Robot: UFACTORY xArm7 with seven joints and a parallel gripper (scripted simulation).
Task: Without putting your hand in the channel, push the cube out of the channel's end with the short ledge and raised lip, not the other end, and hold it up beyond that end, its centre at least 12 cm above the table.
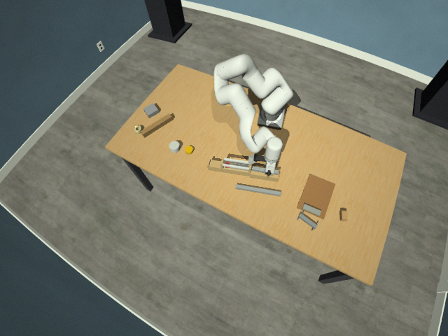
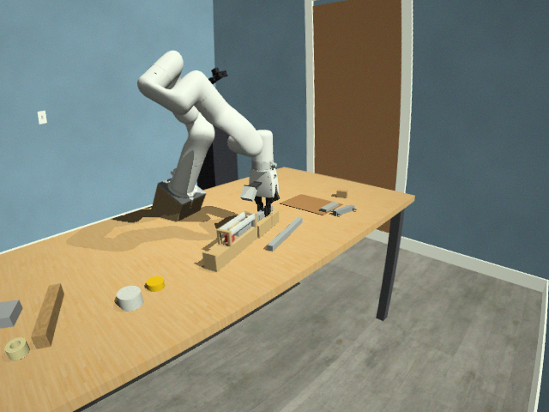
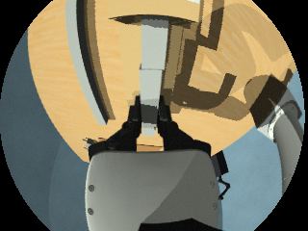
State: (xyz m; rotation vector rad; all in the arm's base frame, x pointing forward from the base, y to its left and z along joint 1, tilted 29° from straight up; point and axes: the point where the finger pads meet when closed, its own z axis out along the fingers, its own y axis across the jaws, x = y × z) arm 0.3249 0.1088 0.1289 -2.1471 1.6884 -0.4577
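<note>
The table (image 1: pixel 344 231) holds the white arm (image 1: pixel 239 97) and a long wooden channel (image 1: pixel 217 166). The arm reaches down over the right end of the channel. Its gripper (image 2: pixel 264 208) is shut on one end of a grey bar (image 3: pixel 154 58). The bar lies along the channel and points in toward the covered middle. A second grey bar (image 1: pixel 257 189) lies loose just beside the channel.

The red cube (image 2: pixel 230 238) sits inside the covered part, near the other end. It looks like the push is well along. The cube has not come out. After that, it must be picked up and held high past that end.
</note>
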